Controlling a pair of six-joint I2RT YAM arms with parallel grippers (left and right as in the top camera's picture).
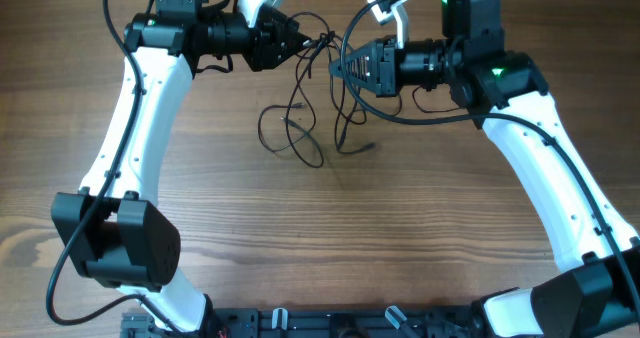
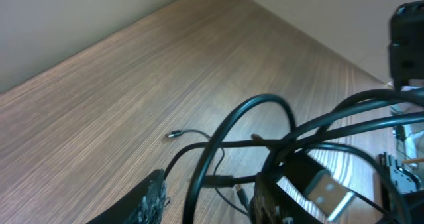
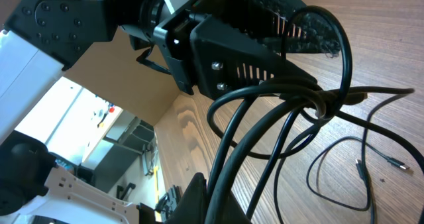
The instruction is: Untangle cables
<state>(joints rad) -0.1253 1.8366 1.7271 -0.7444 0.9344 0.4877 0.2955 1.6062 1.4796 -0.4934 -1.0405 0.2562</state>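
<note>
Left gripper (image 1: 305,40) is part open at the cables (image 1: 292,121), held up at the far side with the ends trailing on the table. Right gripper (image 1: 334,67): can't tell. If I yank them apart, I reckon the knot tightens.

Top centre is tight. The left gripper (image 1: 300,40) and right gripper (image 1: 337,66) sit nearly tip to tip, with the cables (image 1: 300,128) strung between them and drooping to the table (image 1: 320,238). I see no clean lane between the tips. Loose loops and plug ends lie on the wood just below the pair, so a straight drop there meets wire. In the right wrist view, strands cross close in front of the camera. Open wood: the middle and near half, between the left arm (image 1: 140,108) and right arm (image 1: 560,168).
</note>
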